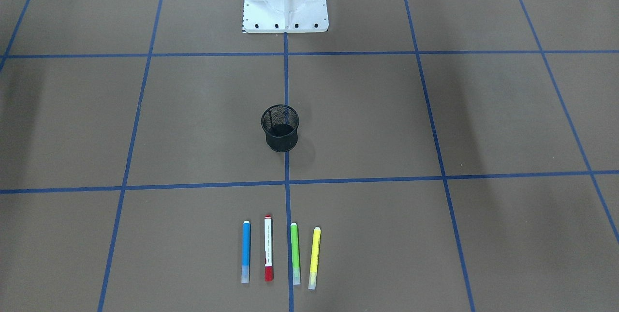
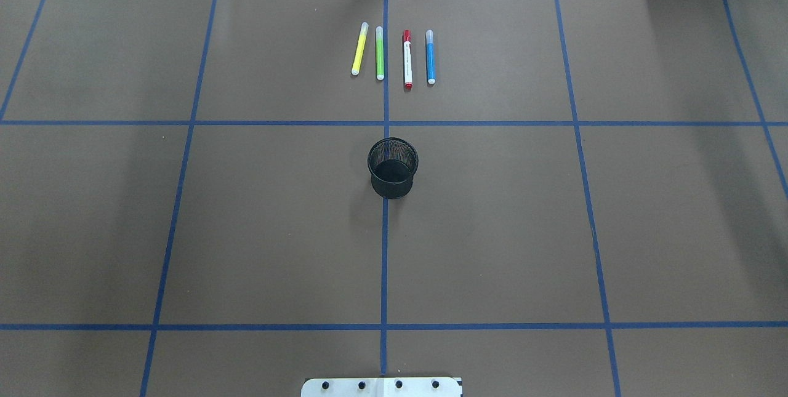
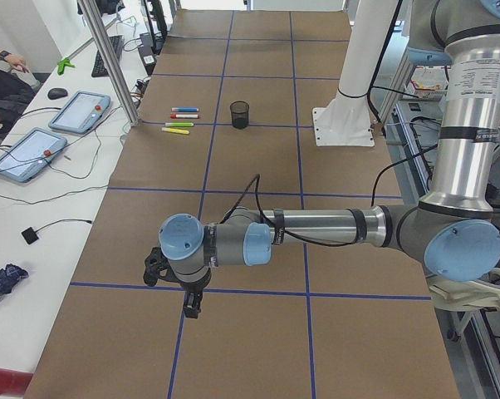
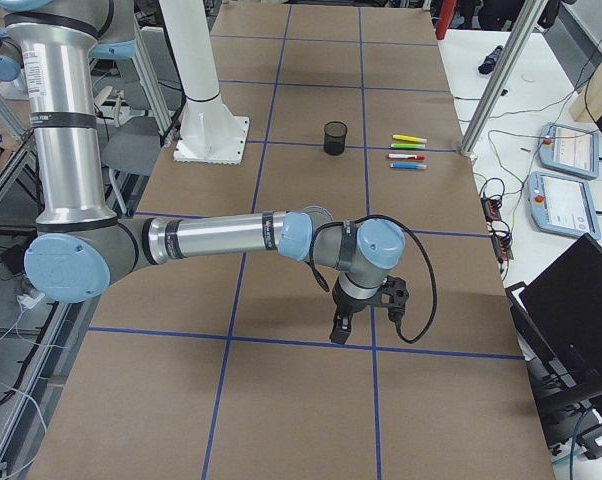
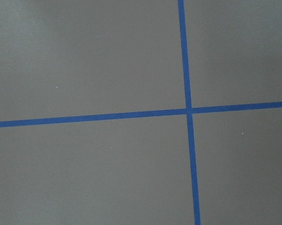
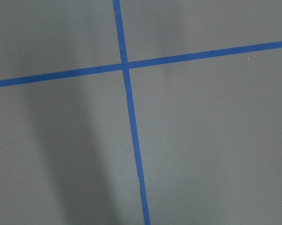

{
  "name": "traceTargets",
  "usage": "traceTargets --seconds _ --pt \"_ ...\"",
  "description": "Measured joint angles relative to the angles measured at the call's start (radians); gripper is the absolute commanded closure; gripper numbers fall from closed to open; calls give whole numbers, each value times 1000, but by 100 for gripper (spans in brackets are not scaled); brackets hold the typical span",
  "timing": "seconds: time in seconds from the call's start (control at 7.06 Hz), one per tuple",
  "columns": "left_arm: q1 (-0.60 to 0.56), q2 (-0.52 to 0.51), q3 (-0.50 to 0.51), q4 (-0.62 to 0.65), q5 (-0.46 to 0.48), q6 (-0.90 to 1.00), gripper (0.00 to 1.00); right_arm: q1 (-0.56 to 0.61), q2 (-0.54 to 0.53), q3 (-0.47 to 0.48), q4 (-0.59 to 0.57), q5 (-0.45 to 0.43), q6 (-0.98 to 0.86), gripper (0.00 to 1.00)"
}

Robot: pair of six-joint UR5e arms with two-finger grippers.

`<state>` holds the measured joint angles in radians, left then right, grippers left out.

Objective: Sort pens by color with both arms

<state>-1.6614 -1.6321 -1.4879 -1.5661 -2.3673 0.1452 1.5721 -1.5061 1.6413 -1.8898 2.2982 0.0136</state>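
Pens: blue highlighter (image 1: 246,252), red-capped marker (image 1: 268,248), green highlighter (image 1: 295,253) and yellow highlighter (image 1: 314,258) lie in a row on the counter (image 1: 435,109), near the mesh cup (image 1: 280,128).
Left arm (image 3: 316,223): far from pens; jaws open.
Right arm (image 4: 221,235): far from pens; jaws open.

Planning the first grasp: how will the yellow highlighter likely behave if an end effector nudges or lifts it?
The yellow highlighter is a slim, round-looking barrel lying flat, so a sideways nudge would probably roll it toward the green highlighter beside it. It looks straight and rigid, and likely light, so it should lift without bending.
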Motion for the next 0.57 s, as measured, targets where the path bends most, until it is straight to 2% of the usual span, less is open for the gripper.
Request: traceTargets --seconds 0.57 --pt "2 21 -3 -51 -1 -27 0 7 0 -6 7 0 -1 0"
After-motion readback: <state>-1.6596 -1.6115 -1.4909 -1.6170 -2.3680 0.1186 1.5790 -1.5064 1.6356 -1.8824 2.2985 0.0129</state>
